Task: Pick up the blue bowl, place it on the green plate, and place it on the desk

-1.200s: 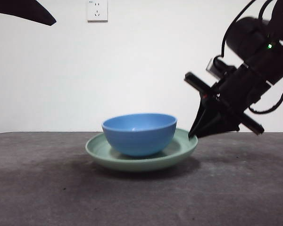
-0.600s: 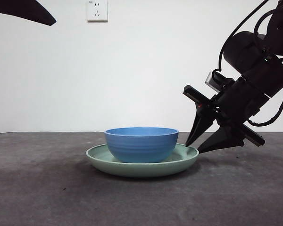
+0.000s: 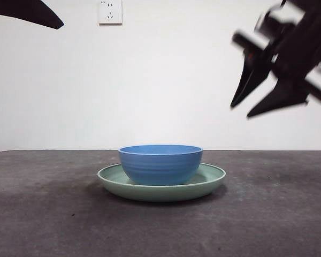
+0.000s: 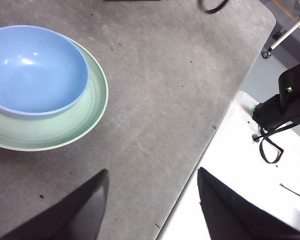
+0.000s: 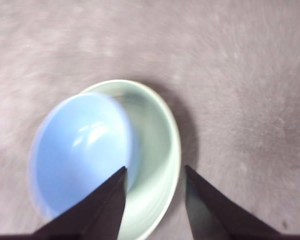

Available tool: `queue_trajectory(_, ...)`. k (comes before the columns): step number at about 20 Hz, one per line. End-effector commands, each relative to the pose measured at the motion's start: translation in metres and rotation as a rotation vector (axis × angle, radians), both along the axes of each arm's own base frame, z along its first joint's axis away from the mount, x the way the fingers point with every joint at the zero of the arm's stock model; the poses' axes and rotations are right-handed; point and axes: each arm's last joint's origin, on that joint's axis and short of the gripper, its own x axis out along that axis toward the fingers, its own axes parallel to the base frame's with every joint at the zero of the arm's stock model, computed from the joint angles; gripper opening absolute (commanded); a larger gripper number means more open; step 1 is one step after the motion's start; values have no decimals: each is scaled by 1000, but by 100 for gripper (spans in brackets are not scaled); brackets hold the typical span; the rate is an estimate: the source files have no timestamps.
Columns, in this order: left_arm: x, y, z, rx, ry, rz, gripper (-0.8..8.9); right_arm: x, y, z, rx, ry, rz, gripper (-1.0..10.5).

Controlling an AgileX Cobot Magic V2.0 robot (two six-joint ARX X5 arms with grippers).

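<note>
Right gripper [image 3: 241, 110] up high beside the blue bowl [image 3: 160, 164] with jaws partly open and empty, bowl sitting flat in the green plate [image 3: 211, 179] on the desk [image 3: 53, 214]; best lifted away straight, no bumping.

The blue bowl [image 3: 160, 164] sits upright in the green plate [image 3: 209, 178], which rests flat on the desk [image 3: 43, 214]. Both are mid-table.
</note>
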Motion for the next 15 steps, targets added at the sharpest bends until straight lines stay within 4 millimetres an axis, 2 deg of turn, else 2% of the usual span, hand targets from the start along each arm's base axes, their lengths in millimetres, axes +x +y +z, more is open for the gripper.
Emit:
queue_trajectory(1, 1, -2, 2, -6, -8, -10, 288, -21, -4, 30, -26, -113, 88, 178)
queue_trajectory(3, 1, -2, 2, -6, -8, -10, 288, -43, -10, 49, -17, -155, 128, 178)
queue_trajectory(6, 1, -2, 2, -6, -7, -10, 288, -67, -17, 62, -27, -186, 155, 178)
queue_trajectory(11, 1, -2, 2, -6, -7, -10, 288, -103, -27, 74, -34, -191, 221, 178)
queue_trajectory(15, 1, -2, 2, -6, -7, -10, 288, -130, -34, 74, -42, -153, 296, 178)
